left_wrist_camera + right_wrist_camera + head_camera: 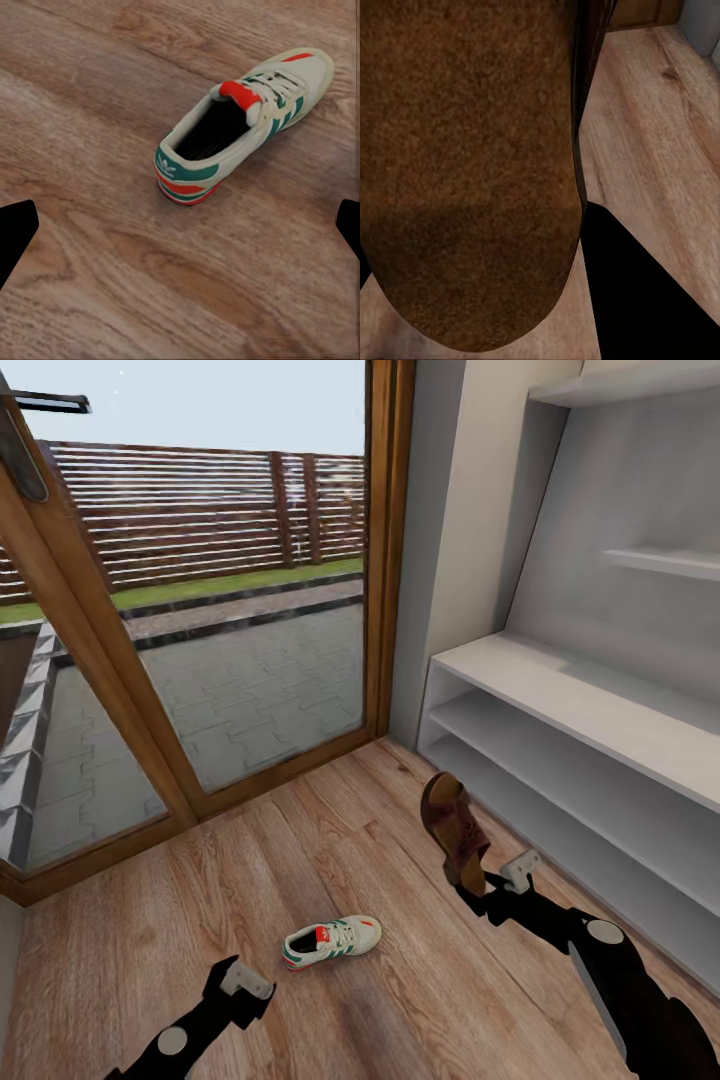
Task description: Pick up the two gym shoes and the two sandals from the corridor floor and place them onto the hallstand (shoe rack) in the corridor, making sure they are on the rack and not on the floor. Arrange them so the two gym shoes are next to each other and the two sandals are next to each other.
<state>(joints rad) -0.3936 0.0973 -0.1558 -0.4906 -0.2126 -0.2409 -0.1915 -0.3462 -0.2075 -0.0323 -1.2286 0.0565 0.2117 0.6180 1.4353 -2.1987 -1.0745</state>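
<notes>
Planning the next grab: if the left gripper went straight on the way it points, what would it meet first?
Probably the gym shoe, heel end nearest, lying on the corridor floor ahead of the open left gripper. Depth is unclear, so it might touch bare floor just short of the heel.

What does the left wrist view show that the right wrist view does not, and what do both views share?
Left wrist view alone: a white gym shoe with green stripes and red-orange patches, lying on the floor, and the dark tips of the open left tool at the picture's two sides. Right wrist view alone: a brown sandal seen very close, its sole facing the camera, gripped by the right tool, whose black finger shows beside it. Both share: the wood-grain plank floor.
</notes>
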